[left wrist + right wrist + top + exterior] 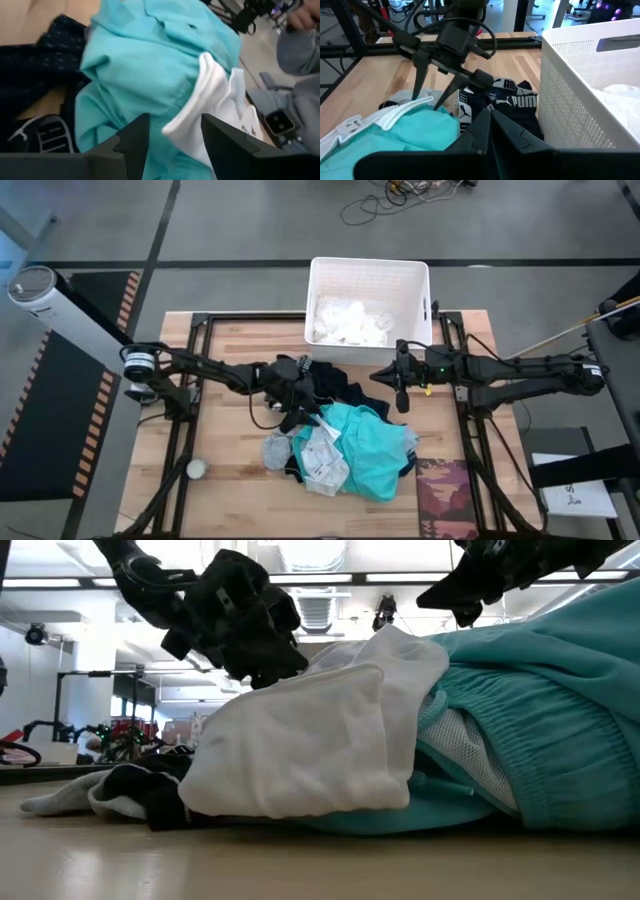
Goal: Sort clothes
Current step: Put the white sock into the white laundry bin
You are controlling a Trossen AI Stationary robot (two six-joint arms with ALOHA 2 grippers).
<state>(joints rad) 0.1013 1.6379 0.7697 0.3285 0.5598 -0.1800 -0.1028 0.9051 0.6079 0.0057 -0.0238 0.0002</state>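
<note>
A pile of clothes lies mid-table: a teal garment [365, 450] on top, a white garment [322, 455] at its left, a grey one [277, 450], a navy one with white print [512, 97] and a dark blue dotted one [35, 65]. My left gripper [175, 125] is open, slanting down at the pile's far left side, its fingers either side of a fold of the white garment [182, 122]. My right gripper [402, 402] hangs shut above the pile's far right side, touching nothing. My left gripper has the folded edge of the white garment [172, 131] between its open fingers, which come slanting down from the table's left. I cannot tell whether either finger touches the cloth. The garment lies on the teal one.
A white basket [368, 264] holding white clothes stands at the table's far edge. A dark red patterned mat [445, 495] lies at the near right and a small ball [196, 469] at the near left. A person's sleeve [300, 50] shows beyond the table.
</note>
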